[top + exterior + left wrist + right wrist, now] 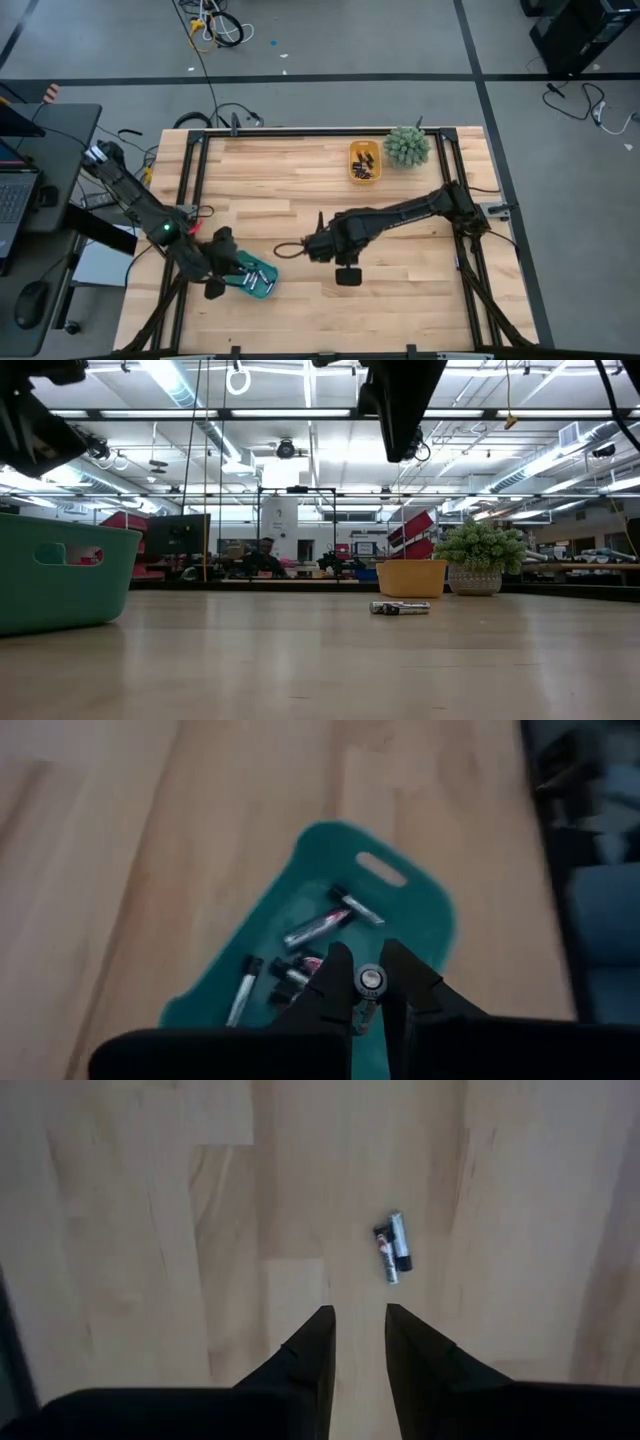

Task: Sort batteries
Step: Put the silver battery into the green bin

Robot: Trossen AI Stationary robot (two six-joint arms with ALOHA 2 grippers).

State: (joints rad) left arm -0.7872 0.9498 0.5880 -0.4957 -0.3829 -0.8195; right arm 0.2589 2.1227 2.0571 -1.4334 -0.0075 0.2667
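While the left end effector (365, 982) hangs over the teal tray (420, 900) pinching a battery (370, 980) to release low, the right end effector (358, 1335), narrowly parted and empty, should line up squarely over the two loose batteries (393, 1247) on the desk (150, 1230).

Left gripper (366, 982) points down, fingers pinched nearly together; right gripper (358, 1342) hangs beside it, fingers parted, nothing between them.

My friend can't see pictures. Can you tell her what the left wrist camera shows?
The left gripper pinches a small battery above a teal tray that sits on a wooden table. Several more batteries already lie in the tray.
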